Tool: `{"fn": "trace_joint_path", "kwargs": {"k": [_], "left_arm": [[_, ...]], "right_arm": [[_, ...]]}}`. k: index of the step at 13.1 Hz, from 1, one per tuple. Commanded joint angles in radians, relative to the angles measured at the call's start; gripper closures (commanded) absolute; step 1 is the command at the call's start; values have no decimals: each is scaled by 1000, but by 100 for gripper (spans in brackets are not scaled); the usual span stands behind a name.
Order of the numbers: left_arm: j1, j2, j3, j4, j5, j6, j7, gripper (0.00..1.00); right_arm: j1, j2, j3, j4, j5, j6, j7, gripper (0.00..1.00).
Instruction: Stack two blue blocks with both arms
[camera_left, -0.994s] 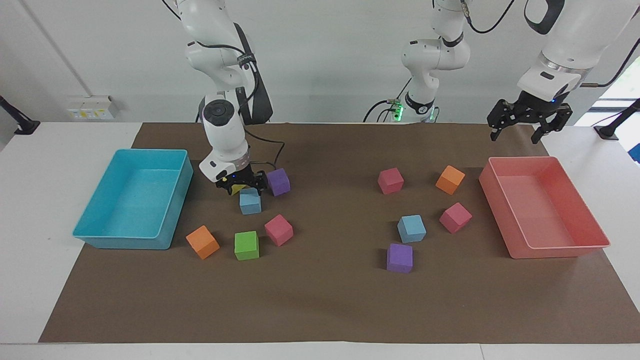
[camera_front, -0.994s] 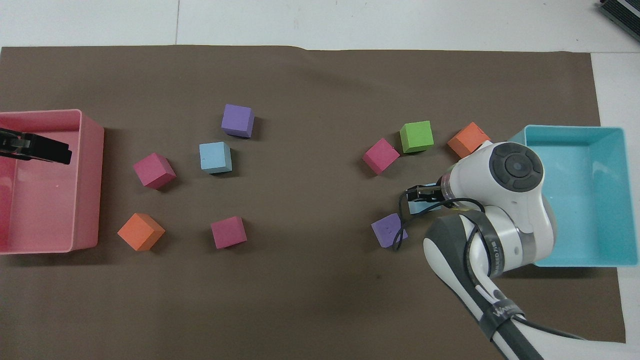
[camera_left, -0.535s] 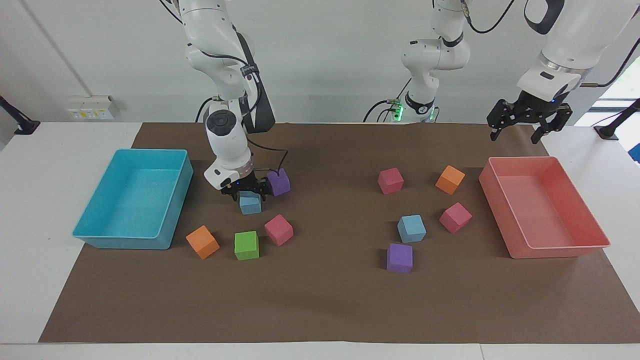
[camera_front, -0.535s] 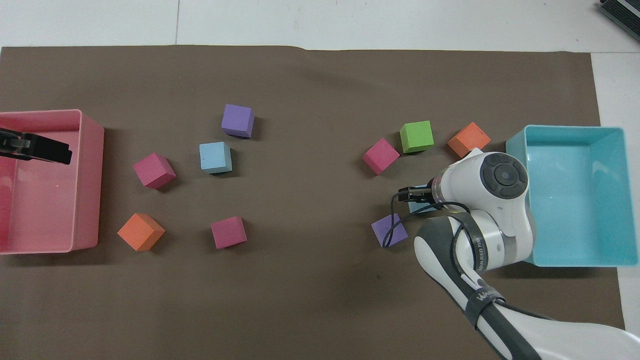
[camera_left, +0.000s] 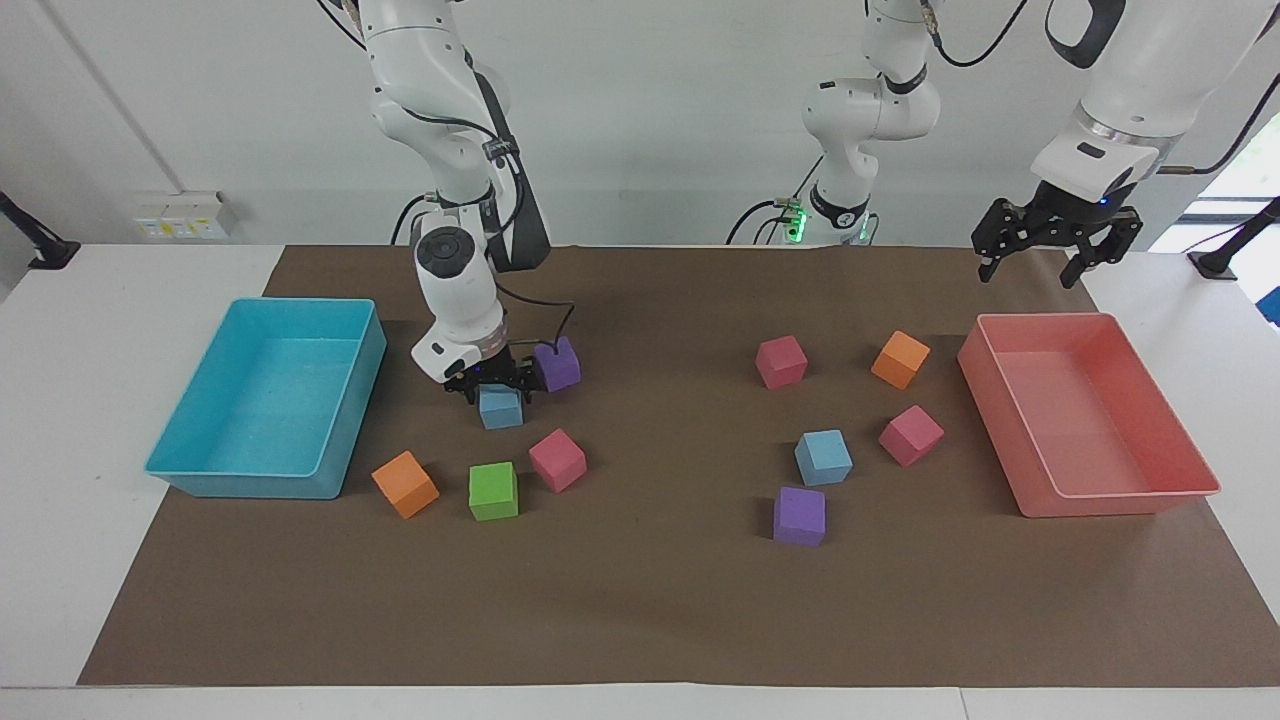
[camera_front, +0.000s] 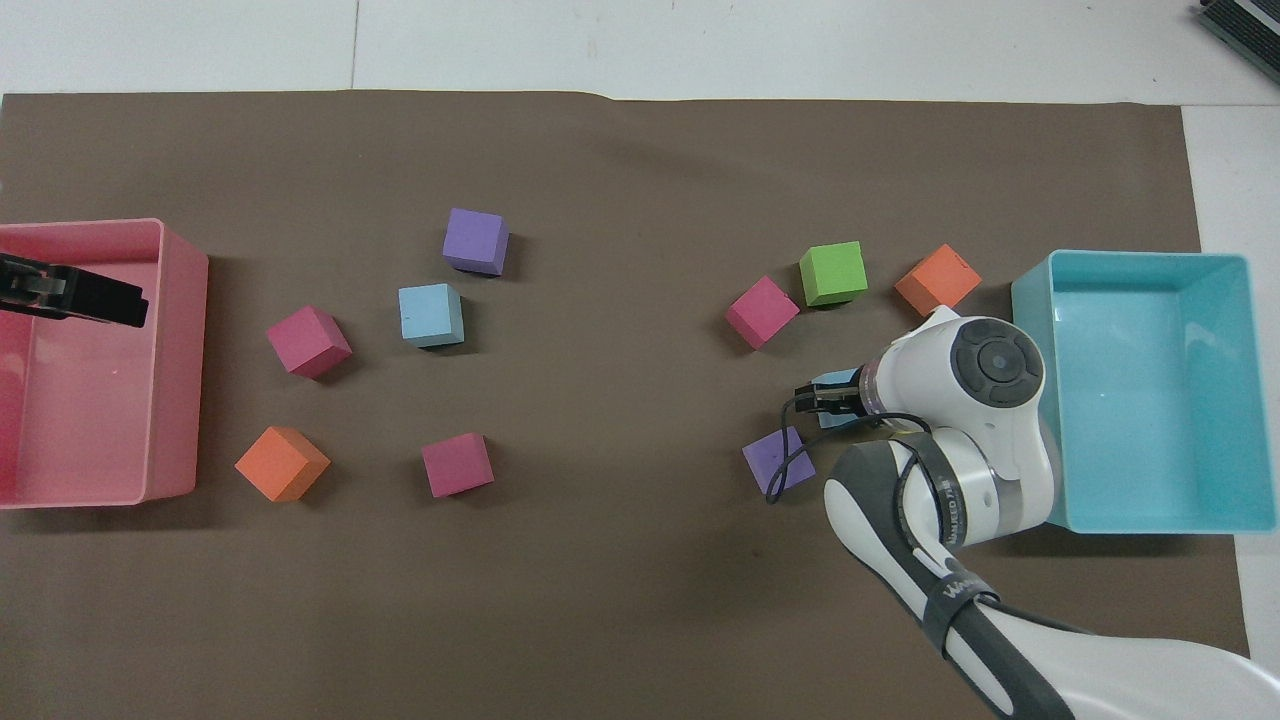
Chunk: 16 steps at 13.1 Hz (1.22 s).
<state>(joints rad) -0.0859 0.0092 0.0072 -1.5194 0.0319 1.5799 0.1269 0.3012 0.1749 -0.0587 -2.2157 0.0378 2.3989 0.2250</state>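
Observation:
One blue block (camera_left: 500, 408) lies toward the right arm's end of the table, between the cyan tray and a purple cube; only a sliver of it shows in the overhead view (camera_front: 833, 381). My right gripper (camera_left: 497, 387) is low over this block, its fingers open and straddling the block's top. The other blue block (camera_left: 823, 457) lies toward the left arm's end, also in the overhead view (camera_front: 431, 315). My left gripper (camera_left: 1040, 262) hangs open and empty, raised near the pink tray, and waits.
A purple cube (camera_left: 556, 364) sits close beside the right gripper. Pink (camera_left: 557, 459), green (camera_left: 493, 490) and orange (camera_left: 405, 484) cubes lie farther from the robots. A cyan tray (camera_left: 200, 470) and a pink tray (camera_left: 1120, 500) stand at the table's ends. Several more cubes surround the other blue block.
My right gripper has come down from just above the blue block until its fingers straddle it. The left arm has hardly moved.

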Motion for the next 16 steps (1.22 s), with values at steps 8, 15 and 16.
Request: {"fn": "trace_joint_path", "kwargs": {"k": [8, 15, 16], "left_arm": [[-3, 11, 4, 16, -17, 19, -6, 0], [-9, 138, -4, 114, -17, 55, -10, 0], [-8, 172, -15, 142, -15, 64, -22, 0]], "right_arm": [[35, -73, 0, 13, 24, -42, 16, 100], [67, -89, 14, 252, 2, -388, -9, 100], [68, -72, 17, 284, -7, -400, -10, 100]]}}
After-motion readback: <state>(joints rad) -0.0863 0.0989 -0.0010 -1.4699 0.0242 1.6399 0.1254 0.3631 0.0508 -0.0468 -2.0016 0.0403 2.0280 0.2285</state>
